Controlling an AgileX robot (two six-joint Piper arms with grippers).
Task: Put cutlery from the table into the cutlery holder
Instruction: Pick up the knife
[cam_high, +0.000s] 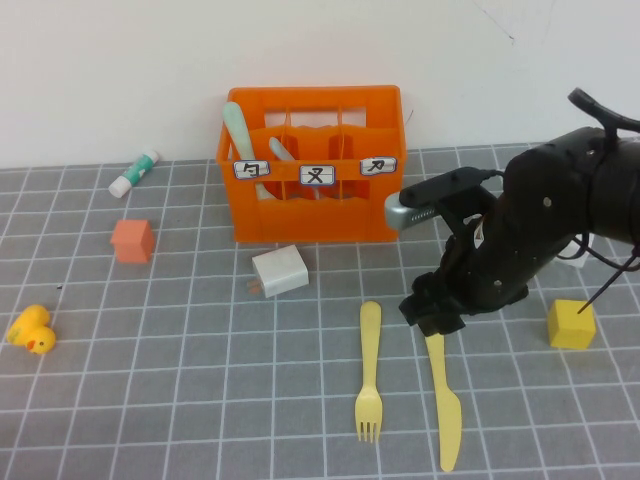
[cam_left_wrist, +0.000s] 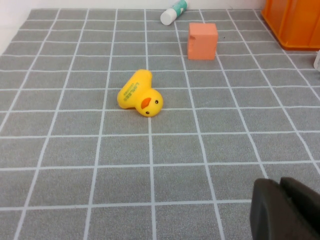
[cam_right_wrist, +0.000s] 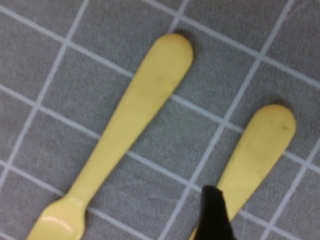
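High view gives us the layout: the orange cutlery holder (cam_high: 315, 165) stands at the back of the grey gridded surface (cam_high: 180, 400), and two pieces are already in it, the pale mint-green spoon (cam_high: 240, 130) leaning in the left compartment and the grey fork (cam_high: 282, 152) just beside it; we cannot tell exactly which cell the fork occupies. Two pieces are left on the surface in front of the holder: the yellow fork (cam_high: 369, 372) and the yellow knife (cam_high: 443, 410), lying side by side, near but apart, handles toward the holder. We judge the task about half done. The right gripper (cam_high: 432, 312) sits above the handle end of the yellow knife; in the right wrist view one dark finger (cam_right_wrist: 214, 215) shows at the knife handle (cam_right_wrist: 260, 150), with the fork handle (cam_right_wrist: 145, 100) alongside, and the fingers are spread, though we cannot tell from these pictures whether they touch the knife. The left gripper (cam_left_wrist: 287, 210) shows only in the left wrist view, raised well short of the yellow duck (cam_left_wrist: 140, 94), fingers pressed together and holding nothing. Remaining, by our judgement: both yellow pieces.
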